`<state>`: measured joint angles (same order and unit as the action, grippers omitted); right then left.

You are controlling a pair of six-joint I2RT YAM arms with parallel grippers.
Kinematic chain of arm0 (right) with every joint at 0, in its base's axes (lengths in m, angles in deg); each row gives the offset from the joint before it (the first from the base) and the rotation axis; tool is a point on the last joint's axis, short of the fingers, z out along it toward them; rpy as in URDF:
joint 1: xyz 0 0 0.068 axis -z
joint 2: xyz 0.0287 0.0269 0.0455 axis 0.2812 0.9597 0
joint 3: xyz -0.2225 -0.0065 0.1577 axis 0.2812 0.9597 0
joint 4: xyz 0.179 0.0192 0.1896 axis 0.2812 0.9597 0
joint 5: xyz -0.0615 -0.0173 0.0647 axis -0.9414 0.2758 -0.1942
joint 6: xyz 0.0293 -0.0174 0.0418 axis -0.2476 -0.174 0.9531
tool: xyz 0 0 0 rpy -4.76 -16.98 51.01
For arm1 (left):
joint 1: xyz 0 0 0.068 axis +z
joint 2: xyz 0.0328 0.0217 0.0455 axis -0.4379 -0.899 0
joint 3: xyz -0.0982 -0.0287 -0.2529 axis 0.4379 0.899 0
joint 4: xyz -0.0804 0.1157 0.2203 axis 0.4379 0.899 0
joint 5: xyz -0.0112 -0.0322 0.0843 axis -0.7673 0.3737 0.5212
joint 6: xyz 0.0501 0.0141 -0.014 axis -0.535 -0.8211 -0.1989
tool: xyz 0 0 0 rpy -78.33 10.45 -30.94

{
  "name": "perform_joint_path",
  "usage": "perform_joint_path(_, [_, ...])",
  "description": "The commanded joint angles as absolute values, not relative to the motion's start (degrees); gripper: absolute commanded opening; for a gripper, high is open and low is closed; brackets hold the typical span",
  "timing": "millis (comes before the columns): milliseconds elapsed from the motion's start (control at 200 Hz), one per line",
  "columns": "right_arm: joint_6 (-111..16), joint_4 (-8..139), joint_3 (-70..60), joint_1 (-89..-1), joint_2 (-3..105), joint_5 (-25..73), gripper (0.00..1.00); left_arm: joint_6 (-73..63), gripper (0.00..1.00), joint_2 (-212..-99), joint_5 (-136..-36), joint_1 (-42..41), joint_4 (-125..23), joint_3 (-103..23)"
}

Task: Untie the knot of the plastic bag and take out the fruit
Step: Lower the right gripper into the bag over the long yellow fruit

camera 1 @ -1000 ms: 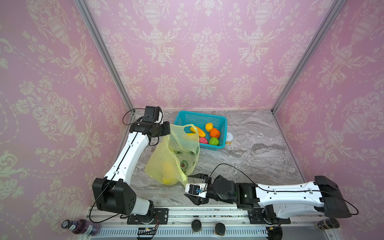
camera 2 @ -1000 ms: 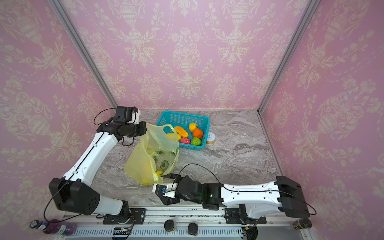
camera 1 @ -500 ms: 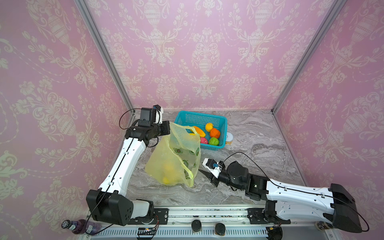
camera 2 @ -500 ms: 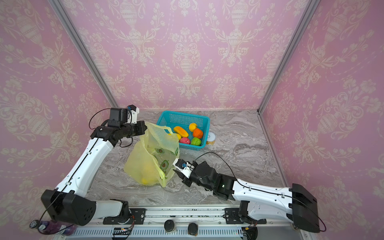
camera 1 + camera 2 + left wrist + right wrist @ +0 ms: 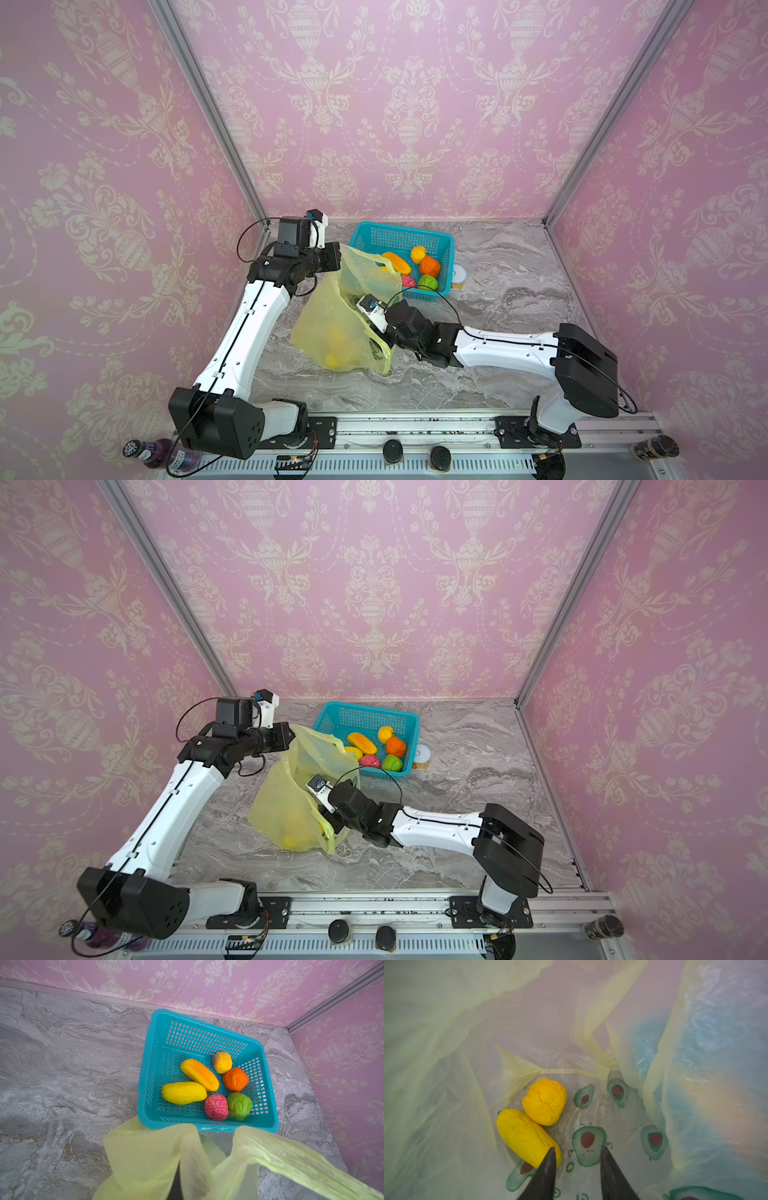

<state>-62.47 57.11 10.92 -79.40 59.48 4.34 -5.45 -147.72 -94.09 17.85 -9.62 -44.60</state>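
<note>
Swinging in from the tabletop's front edge within the last second, the right gripper [image 5: 578,1148] now sits deep inside the plastic bag [image 5: 332,328]. Its two dark fingers [image 5: 548,1167] stand parted with nothing between them. One fingertip overlaps the end of a long yellow fruit [image 5: 525,1136], which lies touching a round yellow-orange fruit [image 5: 545,1101] on the bag's avocado-printed floor. Behind the gripper, the black wrist angles through the bag's open mouth, and the right arm [image 5: 498,353] runs back to a raised, bent elbow, then drops to its base at the front right corner.

At the bag's upper rim, the left gripper [image 5: 332,262] is clamped on the plastic and holds that side aloft. Its wrist tilts downward, pointing right. From a bent elbow near the front left corner, beside its base, the left forearm reaches back to the wrist.

On the tabletop [image 5: 498,291], the bag stands left of centre. Just behind it, at the middle of the back edge, a teal basket [image 5: 399,237] holds six pieces: a plain yellow long fruit [image 5: 184,1093], an orange-tinted long fruit [image 5: 199,1074], a small round yellow fruit [image 5: 222,1062], an orange fruit [image 5: 235,1079], a pink-red bumpy fruit [image 5: 216,1107] and a green fruit [image 5: 239,1106]. A small round can [image 5: 458,276] stands just beside the basket's right wall.
</note>
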Motion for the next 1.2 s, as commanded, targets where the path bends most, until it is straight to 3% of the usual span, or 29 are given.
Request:
perform_joint_path(0, [-59.8, 58.4, 9.9, -79.2, 60.7, 6.7, 0.47, -7.0, 0.00, -146.5, -95.7, 17.3, -10.6, -44.0])
perform_joint_path(796, [-55.9, 69.7, -1.4, -79.1, 74.6, 14.9, 0.87, -7.6, 0.00, -143.7, -95.3, 17.3, -12.2, -43.0])
perform_joint_path(1051, [-56.1, 72.9, -7.1, -79.1, 80.5, 16.9, 0.88, -7.3, 0.00, -144.4, -96.4, 17.4, -12.1, -43.3])
perform_joint_path(1196, [-55.9, 74.9, -10.0, -79.1, 83.8, 17.8, 0.81, -7.7, 0.00, -143.6, -95.2, 17.4, -12.1, -42.9])
